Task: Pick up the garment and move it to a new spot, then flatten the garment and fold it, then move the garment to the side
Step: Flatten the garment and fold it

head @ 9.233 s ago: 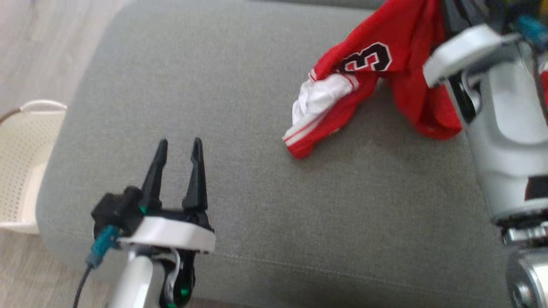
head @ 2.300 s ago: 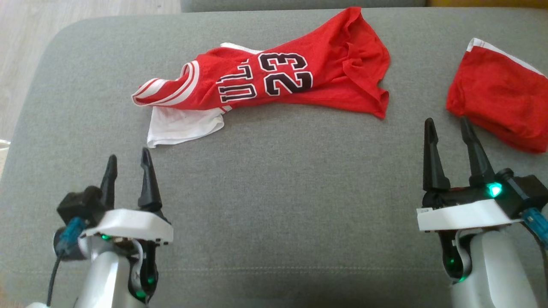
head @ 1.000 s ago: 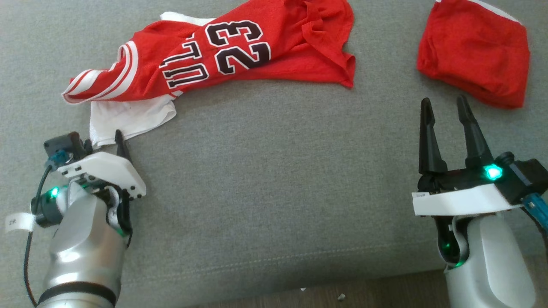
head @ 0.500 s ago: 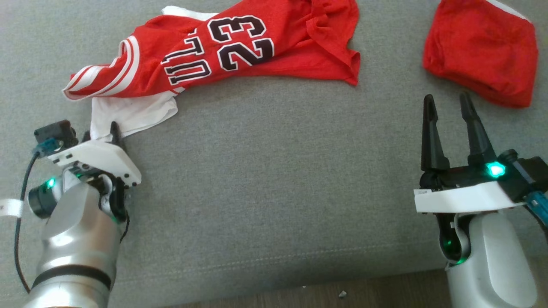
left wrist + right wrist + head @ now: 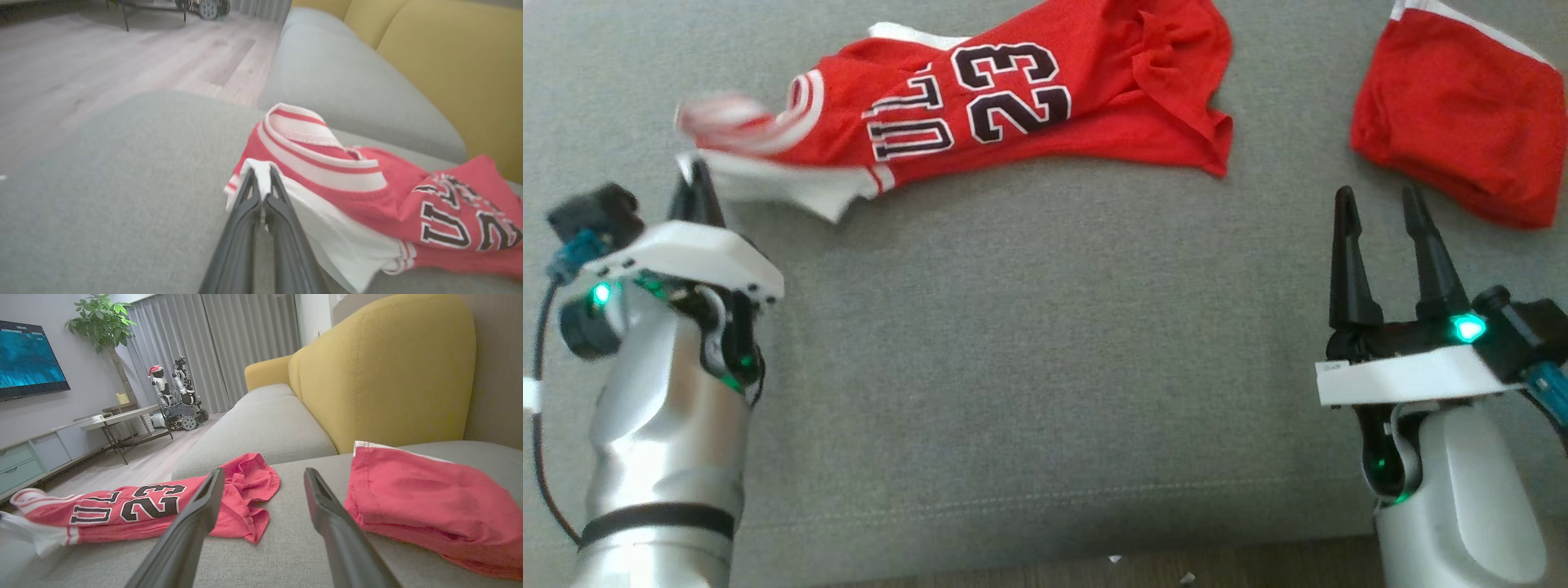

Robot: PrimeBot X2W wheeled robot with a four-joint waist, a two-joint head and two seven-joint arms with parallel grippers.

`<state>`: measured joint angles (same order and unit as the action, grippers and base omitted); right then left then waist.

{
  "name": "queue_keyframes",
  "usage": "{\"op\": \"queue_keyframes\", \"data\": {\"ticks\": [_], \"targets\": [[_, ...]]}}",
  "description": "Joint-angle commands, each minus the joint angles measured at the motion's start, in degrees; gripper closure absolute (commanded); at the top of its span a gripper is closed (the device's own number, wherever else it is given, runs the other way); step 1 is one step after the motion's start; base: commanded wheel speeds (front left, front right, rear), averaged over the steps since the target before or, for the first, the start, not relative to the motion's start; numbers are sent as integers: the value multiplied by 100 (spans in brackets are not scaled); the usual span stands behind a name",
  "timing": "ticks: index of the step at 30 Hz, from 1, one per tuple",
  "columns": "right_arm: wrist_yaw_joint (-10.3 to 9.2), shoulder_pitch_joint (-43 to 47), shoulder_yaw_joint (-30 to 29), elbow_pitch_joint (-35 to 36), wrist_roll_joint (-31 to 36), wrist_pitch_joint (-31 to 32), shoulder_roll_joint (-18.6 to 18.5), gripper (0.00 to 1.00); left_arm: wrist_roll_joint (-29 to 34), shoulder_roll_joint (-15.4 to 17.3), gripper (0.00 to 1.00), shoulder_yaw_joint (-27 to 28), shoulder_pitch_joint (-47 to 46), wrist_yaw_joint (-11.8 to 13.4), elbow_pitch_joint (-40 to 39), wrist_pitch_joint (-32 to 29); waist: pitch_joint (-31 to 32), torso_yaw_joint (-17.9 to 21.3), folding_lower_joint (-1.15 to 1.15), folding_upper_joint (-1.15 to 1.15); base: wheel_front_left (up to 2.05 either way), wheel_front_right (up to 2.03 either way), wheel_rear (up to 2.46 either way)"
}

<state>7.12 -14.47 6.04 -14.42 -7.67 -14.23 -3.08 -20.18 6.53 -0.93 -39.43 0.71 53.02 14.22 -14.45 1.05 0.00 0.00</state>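
A red jersey [image 5: 1045, 90] marked 23 lies crumpled across the far part of the grey cushion [image 5: 1045, 343], also seen as the jersey [image 5: 408, 204] and the jersey [image 5: 143, 506]. My left gripper [image 5: 696, 175] is shut on its white corner, lifting that end off the cushion. In the left wrist view my left gripper [image 5: 261, 179] pinches the white fabric [image 5: 327, 237]. My right gripper [image 5: 1380, 204] stands open above bare cushion at the near right, and its spread fingers [image 5: 196, 514] hold nothing.
A second red garment [image 5: 1462, 122] lies at the far right of the cushion, just beyond my right gripper; it shows as the red garment [image 5: 429, 506]. Yellow sofa backrest [image 5: 388, 375] rises behind. The cushion's front edge [image 5: 1045, 547] is near; wooden floor [image 5: 102, 81] lies to the left.
My left gripper closed on the jersey's white corner and raised it, dragging that end up and away from the cushion. The right arm moved lower and its gripper opened. The camera shifted greatly.
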Motion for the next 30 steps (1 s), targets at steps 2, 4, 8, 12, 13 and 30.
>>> {"op": "queue_keyframes", "data": {"ticks": [2, 4, 8, 12, 13, 30], "targets": [[36, -317, 120, 59, -200, 63, 20, 0, 103, 170, 100, 250, 157, 84, -745, 74, 0, -68, 0, 0, 0, 0, 0], [36, -448, 85, -124, -314, 192, 20, 0, 182, 96, 100, 315, 420, 108, -1306, 75, -2, -119, 0, 0, 0, 0, 0], [36, -768, 120, -582, -443, 506, 20, 0, 327, -44, 100, 305, 819, 98, -2037, 76, -22, -238, 0, 0, 0, 0, 0], [36, -1236, 214, -1221, -524, 872, -9, 0, 429, -160, 100, 256, 1051, 142, -2467, 77, -88, -370, 0, 0, 0, 0, 0], [36, -1337, 245, -1359, -494, 940, -47, 0, 442, -178, 100, 248, 1076, 149, -2530, 77, -109, -394, 0, 0, 0, 0, 0], [36, -2648, 779, -3195, -120, 1154, -565, 0, 411, -339, 100, -16, 1167, 145, -2791, 77, -471, -786, 0, 0, 0, 0, 0]]}}
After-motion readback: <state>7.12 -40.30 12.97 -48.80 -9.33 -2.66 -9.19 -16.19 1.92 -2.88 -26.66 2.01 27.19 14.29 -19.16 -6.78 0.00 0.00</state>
